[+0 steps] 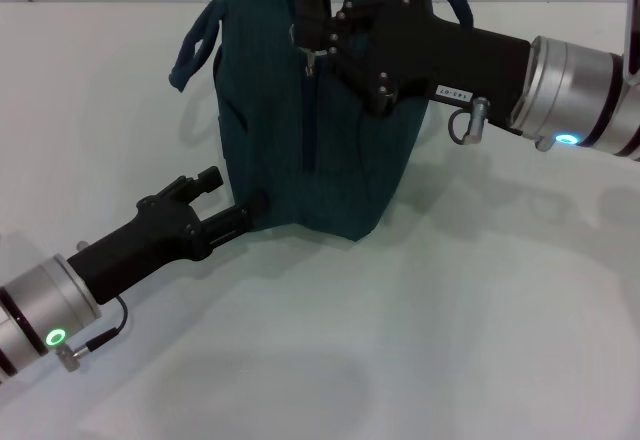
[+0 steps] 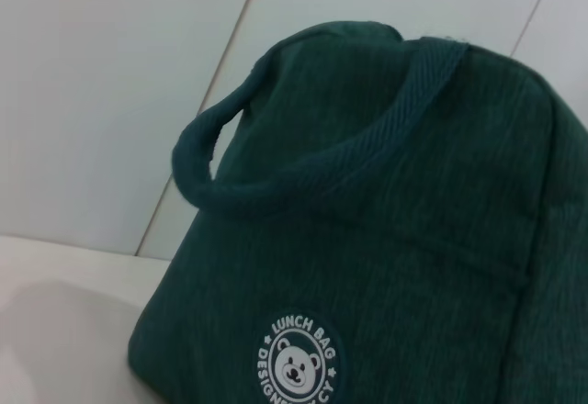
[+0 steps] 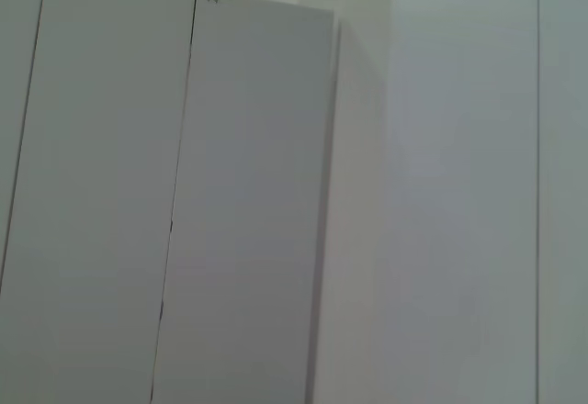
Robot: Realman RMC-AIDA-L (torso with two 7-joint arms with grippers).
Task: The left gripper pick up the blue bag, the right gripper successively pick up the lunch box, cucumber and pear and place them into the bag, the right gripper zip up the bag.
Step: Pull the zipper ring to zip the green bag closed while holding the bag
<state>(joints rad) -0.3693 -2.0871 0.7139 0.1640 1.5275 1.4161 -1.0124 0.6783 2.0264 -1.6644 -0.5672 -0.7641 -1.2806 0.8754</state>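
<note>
The white table (image 1: 420, 350) fills most of the head view, and on it, toward the far side and a little left of centre, the blue bag (image 1: 300, 130) stands upright (its cloth reads as a dark teal). The bag's zipper runs down the side that faces the camera, with the metal pull (image 1: 309, 63) hanging near the top. One carry handle (image 1: 195, 48) loops out to the robot's left; the other arcs behind the right arm near the bag's top. The right gripper (image 1: 330, 35) reaches in from the right, its black body lying across the upper part of the bag, with the tips at the zipper's top end close to the pull; whether they are closed on anything I cannot tell, since the fingertips merge with the dark cloth. The left gripper (image 1: 240, 205) comes in low from the near left, with one finger (image 1: 205, 182) standing free beside the bag and the other pressed against the bag's lower corner, so the fingers are spread apart rather than pinched. In the left wrist view the bag (image 2: 413, 239) is close, showing a handle (image 2: 303, 156) and a round white bear badge (image 2: 299, 363) reading "LUNCH BAG". The right wrist view shows only pale wall panels (image 3: 184, 202).
</note>
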